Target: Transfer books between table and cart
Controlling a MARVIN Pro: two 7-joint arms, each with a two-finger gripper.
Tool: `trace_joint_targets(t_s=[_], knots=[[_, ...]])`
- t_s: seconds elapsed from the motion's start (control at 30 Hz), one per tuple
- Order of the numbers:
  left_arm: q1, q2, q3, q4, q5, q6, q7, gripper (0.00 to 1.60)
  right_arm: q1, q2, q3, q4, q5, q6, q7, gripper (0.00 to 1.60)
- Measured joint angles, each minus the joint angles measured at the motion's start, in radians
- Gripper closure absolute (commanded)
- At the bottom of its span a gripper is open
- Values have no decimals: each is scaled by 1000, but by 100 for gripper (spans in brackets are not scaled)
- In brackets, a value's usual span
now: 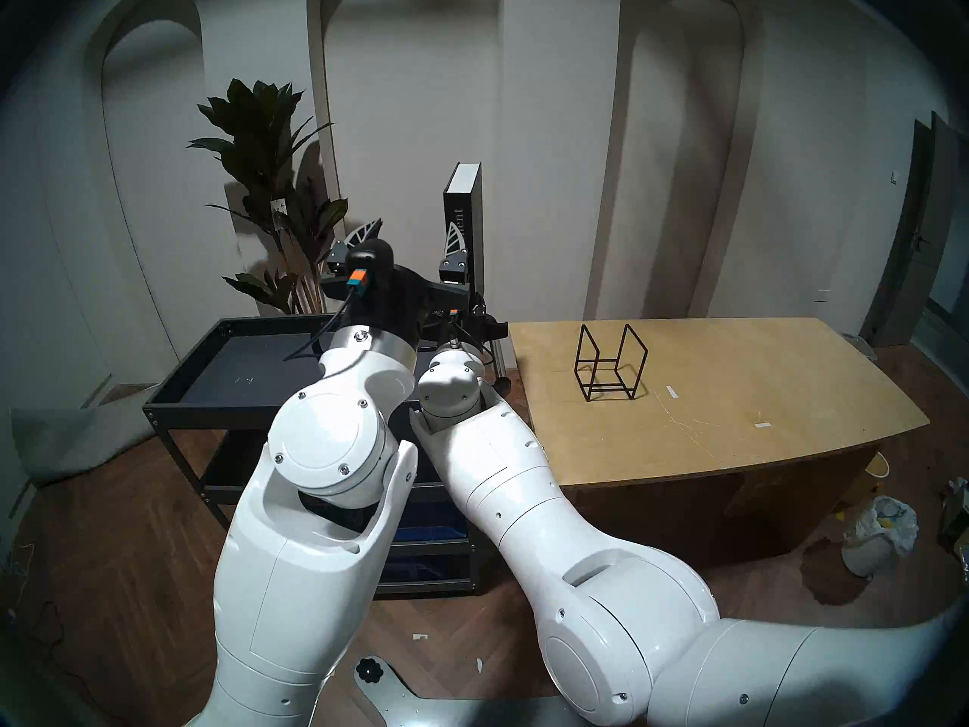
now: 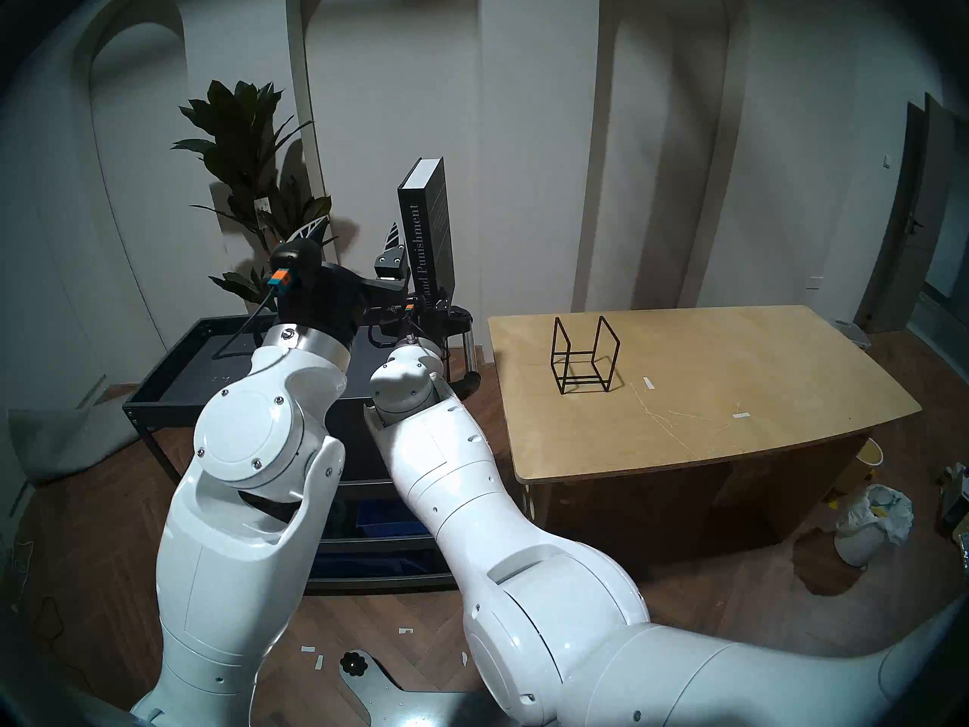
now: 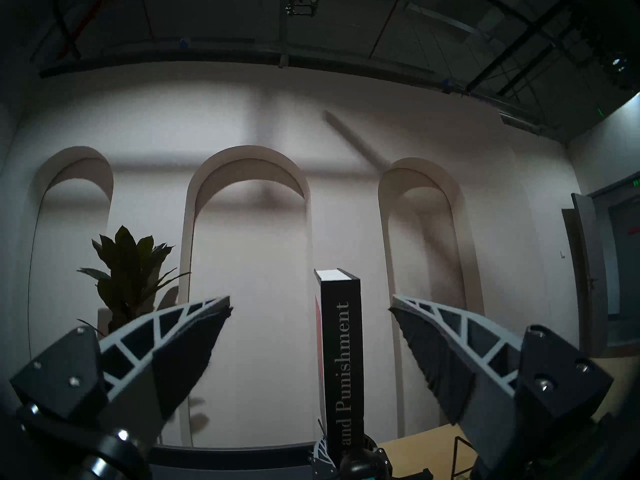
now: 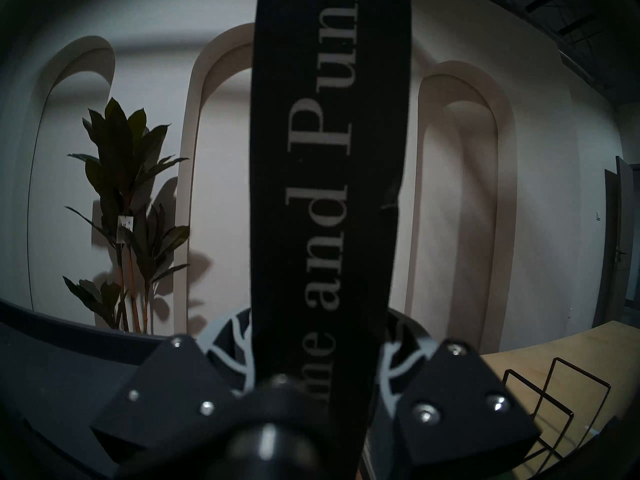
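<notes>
Above the gap between the cart [image 1: 173, 390] and the table [image 1: 734, 421], the right gripper [image 4: 317, 361] is clenching the lower end of the book [image 2: 426, 238] and holding it upright in the air, spine facing the robot, white page edges showing at the top. Its two fingers are pressing on either side of the book just below the words "and Punishment" on the spine. A thin strip of the reddish front cover is showing along the book's left edge in the left wrist view.

Just left of the book, the left gripper [image 3: 310, 308] is hovering released and empty, its fingers [image 3: 166, 344] spreading wide and pointing forward and slightly upward; the book is standing in the space ahead of and between them, touching neither.

On the right, the table is carrying only a small black wire rack [image 1: 611, 361], sitting near its far left part, well apart from the book. On the far left, behind the cart, a potted plant [image 1: 262, 185] is standing against the arched wall.
</notes>
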Motion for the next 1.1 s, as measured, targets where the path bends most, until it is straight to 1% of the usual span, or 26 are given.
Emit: trace_joint_targets(t_s=[0.2,0.27,0.4,0.63,0.83,0.87,0.97,1.1], knots=[[-58,22,-11,1,17,91,-63,0,-6,2,-50,8,-6,116,-45,160],[-73,27,-13,2,17,118,-82,0,-8,3,-66,10,-8,143,-58,160],[-113,35,-24,2,12,196,-140,0,-13,5,-107,13,-9,211,-96,160],[-176,37,-62,7,-35,340,-247,0,-19,7,-145,14,-5,279,-167,160],[-229,21,-110,29,-84,462,-323,0,-22,11,-161,28,28,281,-221,160],[-242,15,-123,37,-93,486,-333,0,-24,13,-164,33,42,271,-229,160],[-268,5,-146,57,-107,527,-349,0,-27,21,-173,43,67,242,-243,160],[-307,-9,-181,92,-129,590,-369,0,-26,32,-194,62,99,169,-270,160]])
